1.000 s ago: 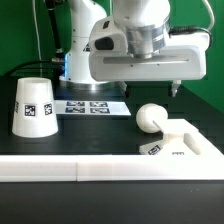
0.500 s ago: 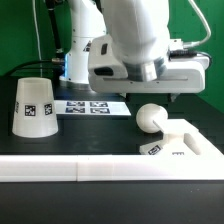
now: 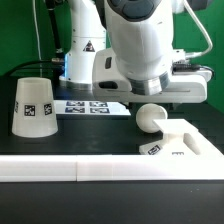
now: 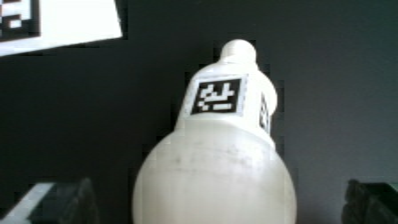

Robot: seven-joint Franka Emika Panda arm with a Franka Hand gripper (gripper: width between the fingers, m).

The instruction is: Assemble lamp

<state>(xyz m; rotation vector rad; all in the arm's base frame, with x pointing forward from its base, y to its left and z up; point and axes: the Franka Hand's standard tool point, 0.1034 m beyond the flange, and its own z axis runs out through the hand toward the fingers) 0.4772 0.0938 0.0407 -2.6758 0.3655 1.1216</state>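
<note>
Counter [image 3: 100, 135]: black and matte; it carries every loose part.
Arm [image 3: 140, 40]: white, and it fills the middle of the exterior view. It is bent low over the counter and hides part of the ground behind it.
Rail [image 3: 100, 170]: long, white and square-edged, lying across the near side of the counter, well apart from the end effector.
Base [image 3: 190, 135]: low and white, at the exterior view's right, with a tag on its near corner.
Shade [image 3: 32, 106]: stands wide end down at the exterior view's left, tag facing the camera, well apart from the arm.
Marker board [image 3: 90, 106]: flat on the counter between the shade and the bulb. One corner of it also shows in the wrist view.
Bulb [image 4: 214, 150]: lies on its side on the counter just beside the base, on the exterior view's left of it. Whether the two touch I cannot tell. Its tagged neck points away from the wrist camera.
End effector [image 4: 215, 197]: directly over the bulb, spread wide and gripping nothing.
Fingers [image 4: 57, 198]: one dark tip on each side of the ball, with dark counter showing between each tip and the bulb.
</note>
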